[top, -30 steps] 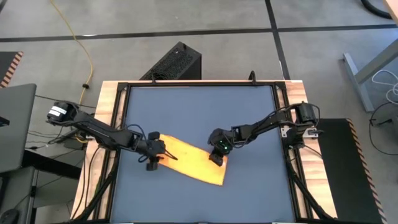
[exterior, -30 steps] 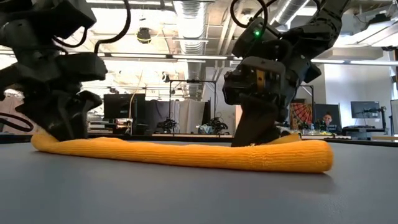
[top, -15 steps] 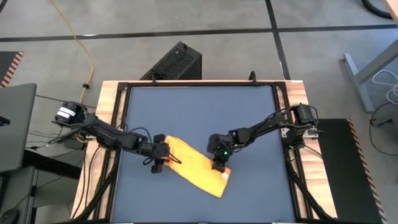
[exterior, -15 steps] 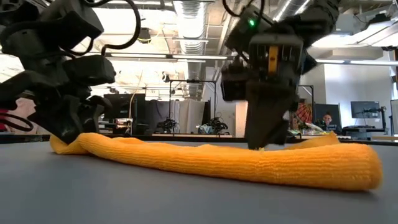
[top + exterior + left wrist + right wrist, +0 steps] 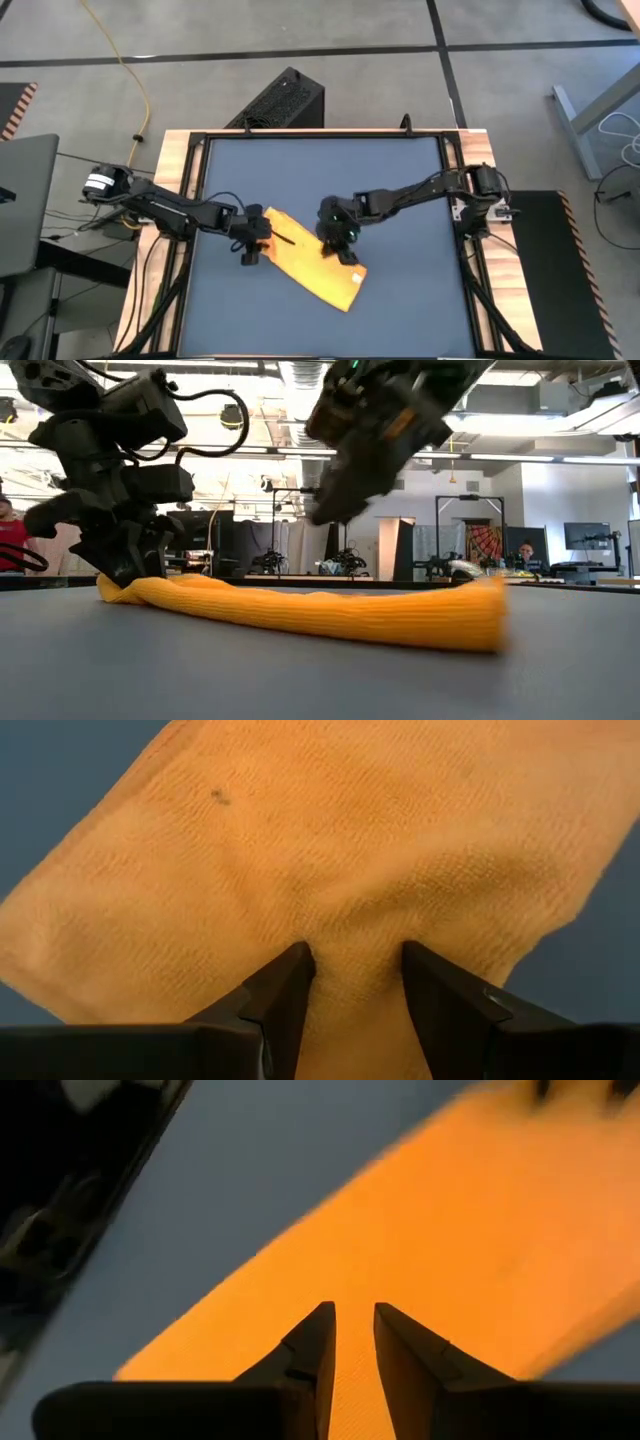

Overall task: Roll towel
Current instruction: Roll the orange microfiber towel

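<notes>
The yellow towel (image 5: 310, 258) lies on the dark blue tabletop as a long narrow band, slanting from the left centre toward the near edge. In the low view it is a low roll (image 5: 330, 615) resting along its length on the table. My left gripper (image 5: 255, 240) is shut on the towel's left end. My right gripper (image 5: 335, 238) hangs above the middle of the band, clear of it in the low view (image 5: 345, 500). Its fingers stand a narrow gap apart (image 5: 350, 1325) and hold nothing. My left gripper pinches a bunched-up fold at the towel's left end (image 5: 355, 965) between its two fingers. The fingers slant down onto it from the table's left side (image 5: 125, 570). That end is puckered up between the fingers, and the rest of the towel lies on the table.
The dark blue tabletop (image 5: 300, 170) has a black frame and wooden side rails (image 5: 170, 170). A black box (image 5: 280, 100) stands on the floor beyond the far edge. People and desks show in the room behind the table (image 5: 525, 555).
My right gripper has let go of the towel's right part, risen clear of it and gone toward the table's left and far side. My left gripper has kept its hold and shifted a little toward the table's far side. The towel's free right end has swung toward the near edge.
</notes>
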Available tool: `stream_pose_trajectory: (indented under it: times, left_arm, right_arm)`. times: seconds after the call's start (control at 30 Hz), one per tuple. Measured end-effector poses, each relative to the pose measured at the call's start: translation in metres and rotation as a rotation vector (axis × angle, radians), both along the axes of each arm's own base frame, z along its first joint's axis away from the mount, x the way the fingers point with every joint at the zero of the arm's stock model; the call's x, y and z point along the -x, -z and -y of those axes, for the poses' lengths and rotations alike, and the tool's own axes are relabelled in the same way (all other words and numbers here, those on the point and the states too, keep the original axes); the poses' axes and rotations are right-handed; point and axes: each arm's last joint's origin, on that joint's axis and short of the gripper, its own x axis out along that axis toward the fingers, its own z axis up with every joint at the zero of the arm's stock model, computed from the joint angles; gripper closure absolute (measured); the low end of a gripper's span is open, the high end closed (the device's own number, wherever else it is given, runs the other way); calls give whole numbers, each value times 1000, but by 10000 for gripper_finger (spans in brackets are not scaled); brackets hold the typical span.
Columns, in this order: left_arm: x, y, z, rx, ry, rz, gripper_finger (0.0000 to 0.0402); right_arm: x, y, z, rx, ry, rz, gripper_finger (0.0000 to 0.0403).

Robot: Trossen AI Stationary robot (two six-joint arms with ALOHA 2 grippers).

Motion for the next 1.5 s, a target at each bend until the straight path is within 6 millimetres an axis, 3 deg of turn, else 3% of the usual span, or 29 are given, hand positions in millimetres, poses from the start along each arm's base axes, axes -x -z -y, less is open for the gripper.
stream_pose_trajectory:
  times: [0.27,0.47,0.63,0.9,1.03,1.27,1.5]
  left_arm:
    - [15,-23,-31,-77,-78,-80,246]
    - [16,-29,-38,-75,-61,-53,246]
    - [18,-35,-40,-128,-134,-78,246]
    - [16,-46,-42,-157,-221,-97,246]
    - [10,-41,-43,-157,-247,-6,246]
    - [12,-23,-50,-175,-266,121,246]
    - [13,-21,-72,-229,-327,243,246]
  right_arm:
    - [-38,42,56,63,-79,271,312]
    - [-60,81,76,77,-76,216,313]
    - [-66,97,92,29,-7,174,313]
    - [-58,88,106,-26,137,54,313]
    - [-54,81,106,-20,180,-8,313]
    - [-46,57,82,100,189,-74,313]
    - [-18,38,70,97,204,-49,313]
